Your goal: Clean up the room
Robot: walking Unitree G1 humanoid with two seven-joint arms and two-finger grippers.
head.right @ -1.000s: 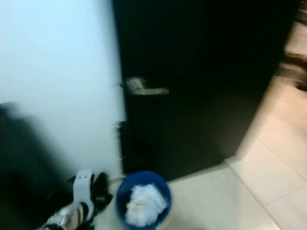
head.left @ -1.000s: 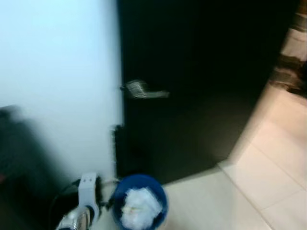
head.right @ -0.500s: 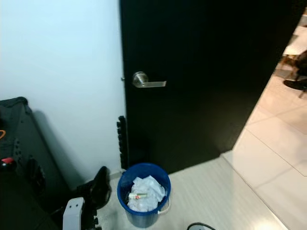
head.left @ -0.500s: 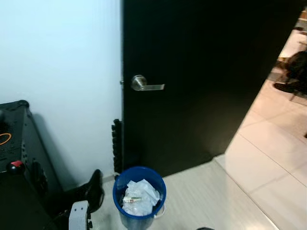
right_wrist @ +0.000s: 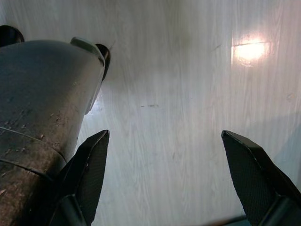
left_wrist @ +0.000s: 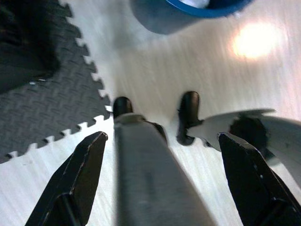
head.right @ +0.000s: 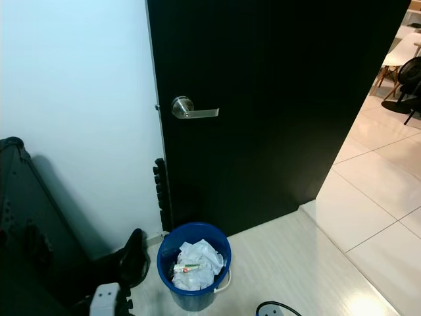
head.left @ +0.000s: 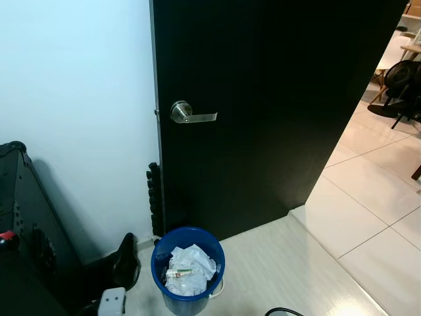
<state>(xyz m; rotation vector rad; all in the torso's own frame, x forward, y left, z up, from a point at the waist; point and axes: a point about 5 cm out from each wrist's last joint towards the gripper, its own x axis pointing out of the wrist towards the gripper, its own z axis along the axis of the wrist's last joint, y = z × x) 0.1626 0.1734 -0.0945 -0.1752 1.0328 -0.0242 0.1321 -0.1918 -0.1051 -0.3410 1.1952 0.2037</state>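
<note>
A blue waste bin stands on the pale floor at the foot of a black door. Crumpled white paper and a small wrapper lie inside it. My left arm hangs low, its white wrist part showing beside the bin. In the left wrist view my left gripper is open and empty above the floor, with the bin just beyond my own leg and feet. My right gripper is also open and empty, pointing down at bare floor beside my leg.
The door carries a silver lever handle and stands against a white wall. A black case and a black shoe sit to the left, on a black foam mat. Tiled floor opens to the right toward a chair.
The blur has cleared and the whole picture has shifted, so the camera moved. My left wrist part sits lower in view than before. The bin stays put.
</note>
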